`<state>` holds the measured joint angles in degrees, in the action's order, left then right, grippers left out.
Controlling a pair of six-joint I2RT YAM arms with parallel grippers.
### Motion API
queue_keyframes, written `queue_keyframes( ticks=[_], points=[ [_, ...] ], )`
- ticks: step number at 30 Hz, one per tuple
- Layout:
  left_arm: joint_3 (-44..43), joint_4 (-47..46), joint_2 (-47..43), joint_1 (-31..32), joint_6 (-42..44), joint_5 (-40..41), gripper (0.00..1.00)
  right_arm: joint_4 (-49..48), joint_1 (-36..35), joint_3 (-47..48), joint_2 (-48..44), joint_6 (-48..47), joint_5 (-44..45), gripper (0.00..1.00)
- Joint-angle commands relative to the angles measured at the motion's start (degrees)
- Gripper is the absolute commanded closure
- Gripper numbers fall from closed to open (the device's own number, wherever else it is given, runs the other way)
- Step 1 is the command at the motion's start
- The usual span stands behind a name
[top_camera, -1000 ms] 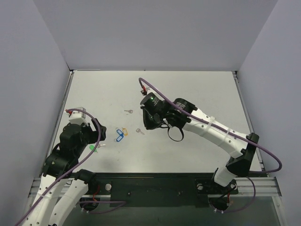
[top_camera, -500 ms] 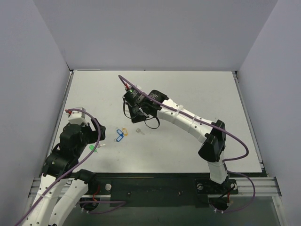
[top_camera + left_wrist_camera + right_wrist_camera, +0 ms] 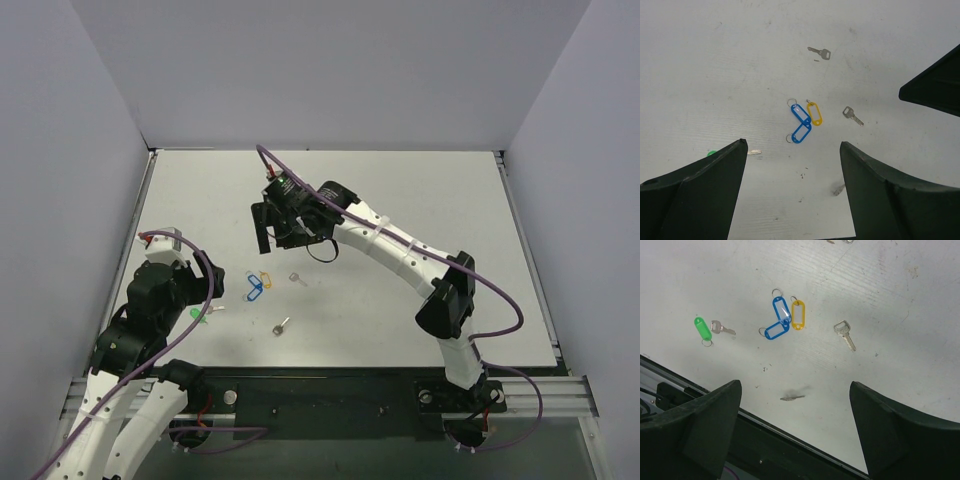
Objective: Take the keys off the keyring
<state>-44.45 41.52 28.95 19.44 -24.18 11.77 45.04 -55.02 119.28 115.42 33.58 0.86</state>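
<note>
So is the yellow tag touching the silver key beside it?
Apart. The right wrist view shows bare table between the yellow tag and the silver key.

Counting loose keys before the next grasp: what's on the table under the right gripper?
Two overlapping blue tags, a yellow tag, a green tag beside a key, a loose key, a blurred key. Its fingers hide the lower corners.

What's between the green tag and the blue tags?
A small silver key, close beside the green tag, well short of the blue tags. Right wrist view shows it.
</note>
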Motion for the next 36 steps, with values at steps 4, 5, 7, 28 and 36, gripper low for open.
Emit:
queue_keyframes(
  ticks=[4,5,7,28,36],
  points=[
    [0.06,-2.23,0.49,-0.19,0.28,0.53,0.16,1.02,1.15,-0.27,-3.88,-0.54,0.19,0.15],
    [-0.03,-2.06,0.58,-0.19,0.28,0.45,0.15,1.02,1.15,-0.80,-5.19,-0.71,0.45,0.15],
    [0.06,-2.14,0.58,-0.19,0.28,0.45,0.16,1.02,1.24,-3.00,-7.91,-1.24,1.51,0.14],
    [0.41,-2.67,0.76,-0.28,0.63,-0.08,0.15,-12.94,1.24,-41.32,-51.93,-1.77,15.04,0.11],
    [0.59,-2.76,0.67,-0.28,0.63,-0.08,0.15,-19.63,1.24,-53.35,-65.73,-0.28,32.68,0.00]
  ],
)
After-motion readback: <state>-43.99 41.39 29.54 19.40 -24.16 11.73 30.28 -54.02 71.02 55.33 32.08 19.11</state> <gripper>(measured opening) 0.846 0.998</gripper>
